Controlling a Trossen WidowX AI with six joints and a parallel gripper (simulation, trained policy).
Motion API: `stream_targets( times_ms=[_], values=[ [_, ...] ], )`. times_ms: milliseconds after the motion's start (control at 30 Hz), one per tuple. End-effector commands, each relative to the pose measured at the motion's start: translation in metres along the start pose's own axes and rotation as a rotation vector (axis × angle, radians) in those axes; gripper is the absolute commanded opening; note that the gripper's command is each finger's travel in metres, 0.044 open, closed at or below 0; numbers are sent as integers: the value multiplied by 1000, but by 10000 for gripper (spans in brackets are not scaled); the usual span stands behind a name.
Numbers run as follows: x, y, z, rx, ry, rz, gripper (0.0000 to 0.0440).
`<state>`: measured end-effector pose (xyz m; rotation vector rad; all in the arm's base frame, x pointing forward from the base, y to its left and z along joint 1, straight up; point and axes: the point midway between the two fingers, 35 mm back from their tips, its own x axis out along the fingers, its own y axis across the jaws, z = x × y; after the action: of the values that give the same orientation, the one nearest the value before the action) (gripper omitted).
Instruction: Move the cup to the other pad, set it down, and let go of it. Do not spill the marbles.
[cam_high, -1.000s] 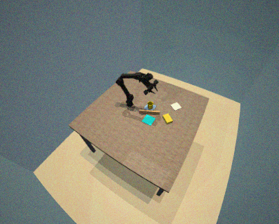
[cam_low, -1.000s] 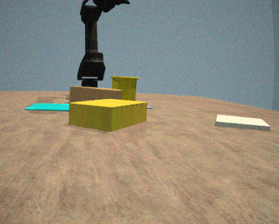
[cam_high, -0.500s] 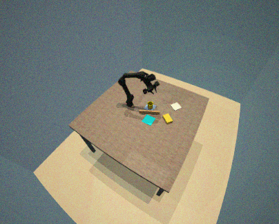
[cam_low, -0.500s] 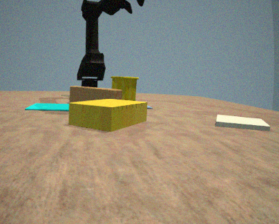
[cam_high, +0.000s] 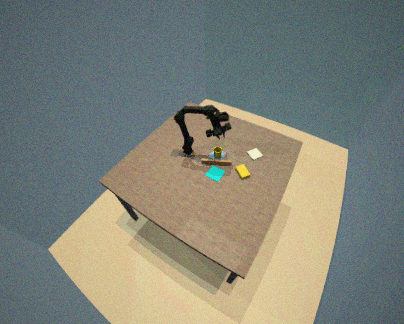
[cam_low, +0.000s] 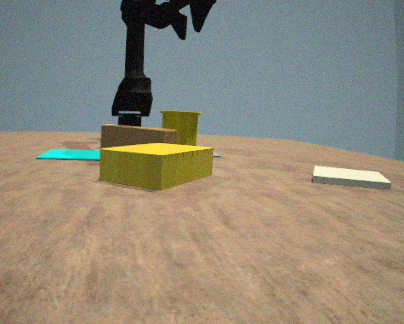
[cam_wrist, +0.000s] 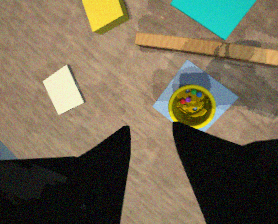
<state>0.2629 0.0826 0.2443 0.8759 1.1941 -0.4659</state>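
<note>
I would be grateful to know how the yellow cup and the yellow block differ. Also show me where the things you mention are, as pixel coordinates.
The yellow cup (cam_high: 217, 152) (cam_low: 181, 129) (cam_wrist: 192, 119) is round and open-topped, while the yellow block (cam_high: 243, 171) (cam_low: 131, 169) (cam_wrist: 104, 14) is a solid-looking box. The cup stands on the blue pad (cam_high: 211, 156) (cam_wrist: 227, 97), with marbles inside; the block rests directly on the table. Both are yellow.

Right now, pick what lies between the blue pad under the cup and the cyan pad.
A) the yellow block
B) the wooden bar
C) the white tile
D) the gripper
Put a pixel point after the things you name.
B: the wooden bar (cam_high: 216, 162) (cam_wrist: 205, 47) runs between the cyan pad (cam_high: 215, 173) (cam_wrist: 220, 15) and the blue pad (cam_high: 211, 156) (cam_wrist: 165, 102) that the cup (cam_high: 217, 151) (cam_wrist: 192, 119) stands on.
</note>
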Motion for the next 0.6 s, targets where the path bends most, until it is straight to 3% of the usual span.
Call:
stream_targets(
  times_ms=[0,567],
  values=[
    [7,-6,0,13,8,-52,152],
    [43,-37,-6,64,58,-314,159]
  ],
)
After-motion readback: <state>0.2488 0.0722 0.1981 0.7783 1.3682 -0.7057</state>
